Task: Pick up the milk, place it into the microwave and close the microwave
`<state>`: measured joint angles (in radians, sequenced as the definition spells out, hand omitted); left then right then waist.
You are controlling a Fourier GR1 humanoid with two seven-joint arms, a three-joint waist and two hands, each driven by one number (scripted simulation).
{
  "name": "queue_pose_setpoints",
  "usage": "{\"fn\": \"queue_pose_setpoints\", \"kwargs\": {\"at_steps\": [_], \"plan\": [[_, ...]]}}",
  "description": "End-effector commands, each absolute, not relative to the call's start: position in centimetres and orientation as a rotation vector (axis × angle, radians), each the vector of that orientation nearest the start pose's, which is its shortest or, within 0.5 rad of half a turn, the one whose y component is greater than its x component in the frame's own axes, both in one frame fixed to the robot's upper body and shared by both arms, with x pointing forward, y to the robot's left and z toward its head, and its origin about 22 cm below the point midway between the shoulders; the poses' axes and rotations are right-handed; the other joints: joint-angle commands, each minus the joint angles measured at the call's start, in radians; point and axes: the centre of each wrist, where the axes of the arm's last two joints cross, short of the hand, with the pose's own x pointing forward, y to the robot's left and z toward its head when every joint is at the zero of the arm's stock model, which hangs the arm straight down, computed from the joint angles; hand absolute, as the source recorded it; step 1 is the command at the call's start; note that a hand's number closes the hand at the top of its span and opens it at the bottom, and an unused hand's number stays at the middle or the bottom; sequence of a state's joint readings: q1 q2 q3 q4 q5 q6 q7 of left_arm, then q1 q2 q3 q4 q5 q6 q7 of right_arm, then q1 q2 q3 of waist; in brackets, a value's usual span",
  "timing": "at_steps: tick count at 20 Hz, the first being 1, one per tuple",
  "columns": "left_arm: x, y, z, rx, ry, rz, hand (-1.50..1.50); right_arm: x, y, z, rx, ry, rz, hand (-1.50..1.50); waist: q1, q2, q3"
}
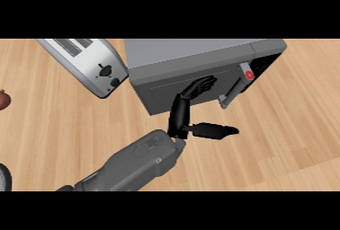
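No milk shows anywhere, so it is probably inside the grey box-shaped microwave [192, 63] at twelve o'clock, whose door looks closed or nearly so. The left hand [189, 101] lies open, its straight fingers flat against that door, a stiff hinged panel that should swing under a push. A silver toaster [90, 63] stands clear at ten o'clock.

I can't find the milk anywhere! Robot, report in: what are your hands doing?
Left hand open, fingertips on microwave door. Right hand not in view. Milk not visible; door looks shut. Toaster beside microwave, not in the way.
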<state>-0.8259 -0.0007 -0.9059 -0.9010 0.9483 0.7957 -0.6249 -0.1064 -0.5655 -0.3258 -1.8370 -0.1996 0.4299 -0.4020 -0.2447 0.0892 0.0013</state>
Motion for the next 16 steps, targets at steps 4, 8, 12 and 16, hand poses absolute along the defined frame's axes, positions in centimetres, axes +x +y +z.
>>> {"fn": "queue_pose_setpoints", "kwargs": {"at_steps": [4,8,12,16], "plan": [[33.5,0.5,3.0,-0.075,-1.843,0.018,-1.5,25.2,-36.3,13.9,0.203,-2.24,0.456,-1.5,0.002,0.014,-0.001],[33.7,0.4,3.2,-0.083,-1.831,0.032,-1.5,25.8,-36.8,13.7,0.263,-2.206,0.434,-1.5,0.001,0.012,-0.001],[33.7,0.8,2.6,-0.073,-1.828,0.042,-1.5,26.3,-37.9,14.4,0.265,-2.21,0.41,-1.5,-0.004,0.014,-0.002],[33.7,0.6,2.8,-0.08,-1.841,0.042,-1.5,27.0,-38.0,14.4,0.31,-2.197,0.41,-1.5,-0.003,0.017,-0.001]]}}
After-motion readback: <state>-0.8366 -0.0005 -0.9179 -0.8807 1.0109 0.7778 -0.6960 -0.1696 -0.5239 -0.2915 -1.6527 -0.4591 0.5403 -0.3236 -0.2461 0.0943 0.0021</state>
